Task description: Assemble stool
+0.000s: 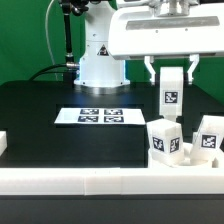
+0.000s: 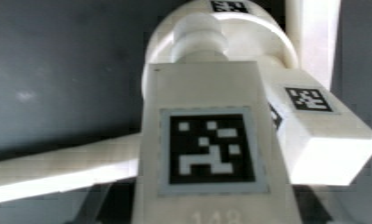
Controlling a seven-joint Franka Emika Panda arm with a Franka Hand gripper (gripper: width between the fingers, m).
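While the fingers [image 1: 151,70] grip it, stool leg [image 1: 171,97] upright (tag facing out), near loose legs [image 1: 165,138]

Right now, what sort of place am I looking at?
Probably a robotics lab bench: a white robot arm on a black table, a marker board of printed tags, and a tagged stool leg in the claw.

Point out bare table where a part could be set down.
Bare: the black table between the marker board and the border rail, toward the exterior view's left. Crowded: the exterior view's right, where the gripper holds a leg near other white stool parts.
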